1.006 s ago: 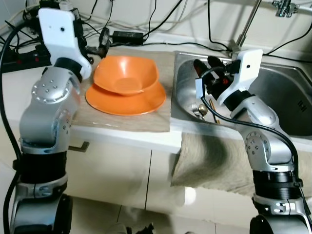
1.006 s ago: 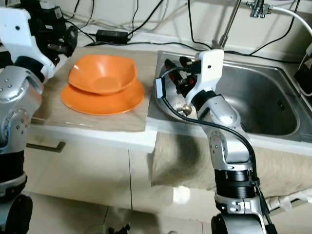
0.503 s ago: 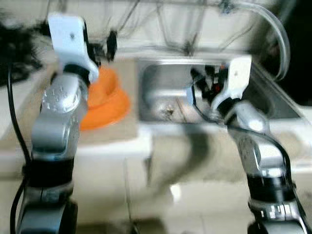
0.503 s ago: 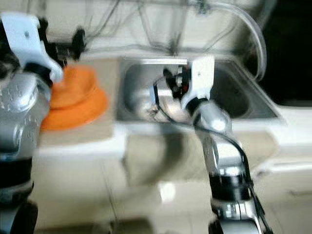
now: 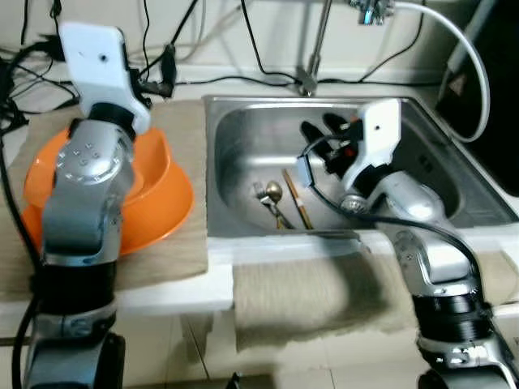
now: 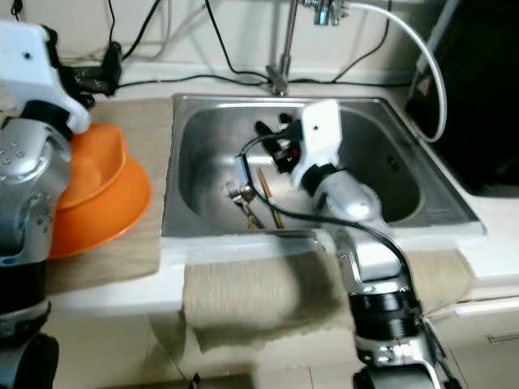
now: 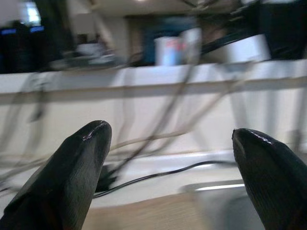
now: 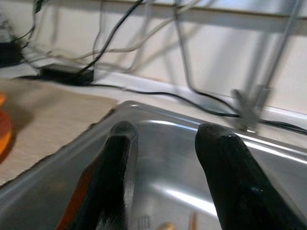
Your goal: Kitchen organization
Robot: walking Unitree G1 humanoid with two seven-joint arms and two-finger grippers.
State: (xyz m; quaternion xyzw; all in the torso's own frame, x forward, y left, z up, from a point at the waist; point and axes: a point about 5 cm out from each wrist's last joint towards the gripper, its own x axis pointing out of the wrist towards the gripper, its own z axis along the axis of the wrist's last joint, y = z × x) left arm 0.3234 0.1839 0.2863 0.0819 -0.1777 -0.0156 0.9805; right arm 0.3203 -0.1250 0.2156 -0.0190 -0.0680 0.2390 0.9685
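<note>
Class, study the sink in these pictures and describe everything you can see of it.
The sink is one rectangular steel basin, shiny, let into a pale counter. A tap rises behind its back rim, with cables along the wall. On its floor lie a spoon, other cutlery and a wooden stick. The right gripper hangs open over the basin. A cloth hangs below its front rim; a mat lies beside its left rim.

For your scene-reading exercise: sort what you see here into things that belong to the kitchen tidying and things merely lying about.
Job: orange bowl on orange plate; spoon, chopsticks in sink; right gripper.
Lying about: cables, tap hose, cloth.
</note>
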